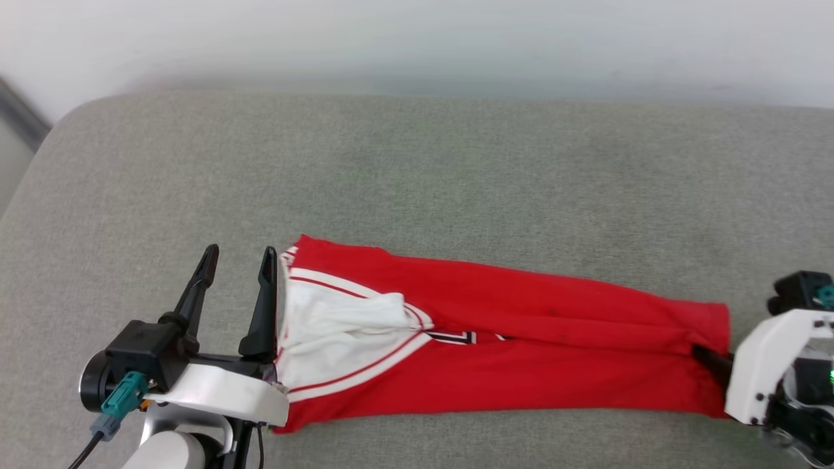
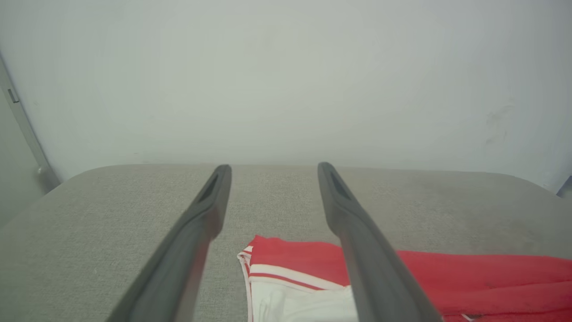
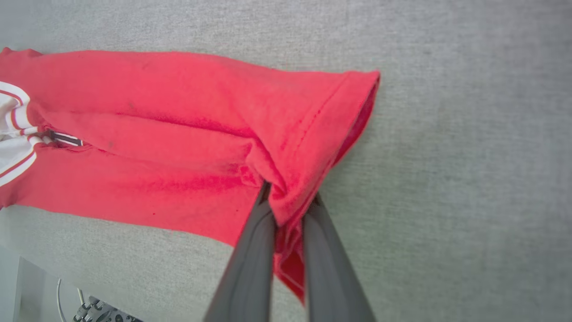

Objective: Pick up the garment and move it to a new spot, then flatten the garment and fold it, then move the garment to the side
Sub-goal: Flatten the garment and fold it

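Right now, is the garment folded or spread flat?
Folded lengthwise: the garment lies as a narrow strip, long sides turned in to the middle; right tool pinches its hem.

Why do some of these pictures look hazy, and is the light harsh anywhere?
Head view: soft, even light, no glare; the wall behind looks hazy. Left wrist view: the fingers near the lens are blurred. Right wrist view: the garment is sharp, casting a faint shadow at its hem.

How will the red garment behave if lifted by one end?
Probably floppy: the garment lies in soft folds and bunches where the right tool pinches its hem. Lifted from that end alone, it would likely sag and drag, since the left tool stands open beside the other end. It seems thin and light.
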You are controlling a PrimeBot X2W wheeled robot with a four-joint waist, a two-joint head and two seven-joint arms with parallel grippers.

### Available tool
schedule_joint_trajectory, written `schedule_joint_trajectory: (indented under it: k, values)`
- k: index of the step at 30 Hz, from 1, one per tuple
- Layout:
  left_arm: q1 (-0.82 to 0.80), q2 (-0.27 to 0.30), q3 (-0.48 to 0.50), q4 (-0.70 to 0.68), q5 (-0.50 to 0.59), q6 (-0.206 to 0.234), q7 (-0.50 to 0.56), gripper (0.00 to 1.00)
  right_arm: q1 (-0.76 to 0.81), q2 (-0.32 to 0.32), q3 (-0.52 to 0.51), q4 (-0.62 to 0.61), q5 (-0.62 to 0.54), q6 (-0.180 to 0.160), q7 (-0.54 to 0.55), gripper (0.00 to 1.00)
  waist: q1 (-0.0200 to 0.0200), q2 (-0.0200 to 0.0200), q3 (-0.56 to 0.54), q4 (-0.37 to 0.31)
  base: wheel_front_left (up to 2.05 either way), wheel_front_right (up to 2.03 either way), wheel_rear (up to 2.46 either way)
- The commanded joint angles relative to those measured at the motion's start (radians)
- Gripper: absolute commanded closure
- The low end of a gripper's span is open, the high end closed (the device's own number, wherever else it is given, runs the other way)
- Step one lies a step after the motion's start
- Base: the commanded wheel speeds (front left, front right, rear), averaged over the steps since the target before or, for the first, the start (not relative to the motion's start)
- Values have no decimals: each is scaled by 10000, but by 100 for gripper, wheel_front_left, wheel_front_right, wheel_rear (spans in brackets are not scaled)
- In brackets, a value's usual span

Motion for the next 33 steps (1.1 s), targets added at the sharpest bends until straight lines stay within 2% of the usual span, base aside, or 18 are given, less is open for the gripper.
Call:
schedule_joint_trajectory:
  k: [1,6,10,13,18,22,25,28,33]
  values:
    - [108,23,8,-42,30,36,31,0,176,-115,-100,-21,-48,-8,-15,100,0,-1,-105,-120,0,0,0]
    - [202,75,-49,-165,26,82,112,0,600,-267,-1112,-79,-159,-8,-107,100,0,-1,-223,-315,0,0,0]
    - [238,81,-87,-205,2,93,133,0,793,-95,-1907,-288,-197,-6,-78,100,0,-1,-248,-400,0,0,0]
    - [237,99,-89,-193,-8,93,134,0,621,398,-2198,-428,440,-6,181,100,0,-1,-251,-430,0,0,0]
    - [179,115,-131,-130,21,84,135,0,287,1600,-2306,-491,2502,-6,1336,100,0,-1,-325,-289,0,0,0]
    - [160,112,-134,-130,17,121,128,0,123,2096,-2080,-460,4041,-6,2232,100,0,-1,-312,-67,0,0,0]
    - [57,96,-158,-107,25,78,120,0,-64,2226,-1699,-321,4897,-6,2482,100,0,-1,-202,162,0,0,0]
    - [-68,31,-252,-121,70,34,131,0,-322,2259,-1102,8,5712,-6,2331,100,0,-1,-48,423,0,0,0]
    - [-313,-128,-329,61,25,-127,45,0,-1024,2258,487,684,6768,-6,1575,100,0,-1,231,851,0,0,0]
